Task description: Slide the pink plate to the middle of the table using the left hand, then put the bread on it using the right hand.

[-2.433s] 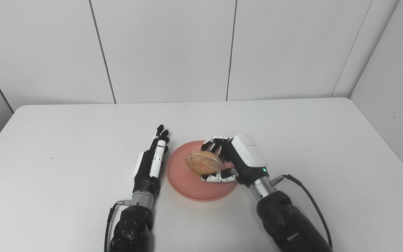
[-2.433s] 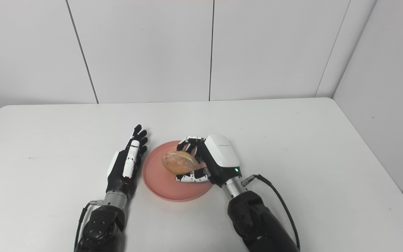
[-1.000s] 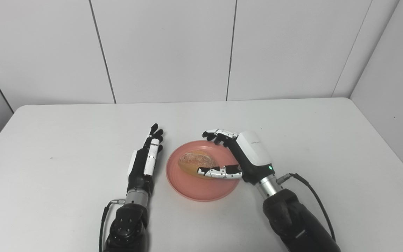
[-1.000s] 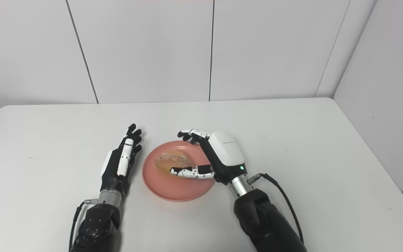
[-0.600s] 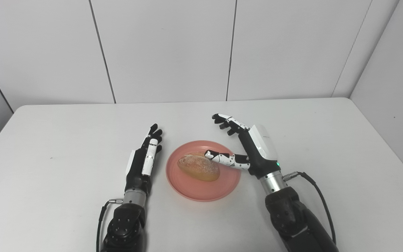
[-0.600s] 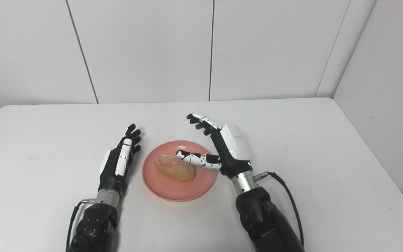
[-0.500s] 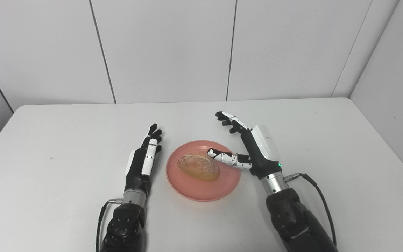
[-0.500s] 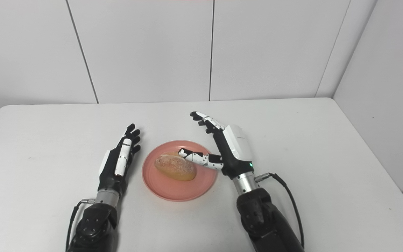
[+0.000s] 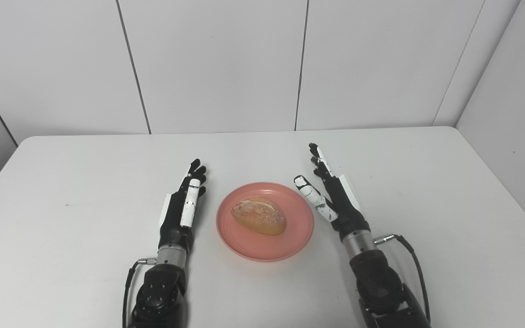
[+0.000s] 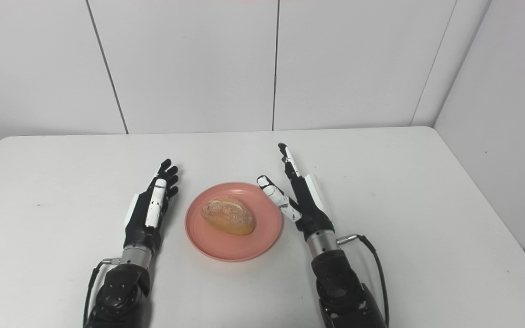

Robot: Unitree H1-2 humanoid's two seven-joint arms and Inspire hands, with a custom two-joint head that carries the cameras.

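The round pink plate (image 9: 265, 222) sits on the white table (image 9: 62, 182), near its middle and a little toward the near edge; a golden-brown oval bread roll with a floury, speckled crust (image 9: 259, 215) lies on it, slightly left of the plate's centre, its long axis running from upper left to lower right; nothing touches the roll.

The left hand (image 9: 182, 209), black with white panels, stands on its edge just beside the plate's left rim, apart from it by a narrow strip of bare table; its fingers are straight, held close together and pointing away toward the back wall; it holds nothing.

The right hand (image 9: 331, 196), also black and white, stands edge-on just beside the plate's right rim; its fingers (image 10: 286, 160) stretch up and away toward the wall, while the white thumb (image 9: 310, 196) splays out to the left, its tip at about the plate's right rim, clear of the bread; the hand is wide open and empty.

A dark cable (image 9: 410, 264) loops out from the right wrist and runs down along the forearm; a thinner one (image 9: 130, 282) curves beside the left wrist.

White wall panels (image 9: 217, 64) with dark vertical seams rise behind the table.
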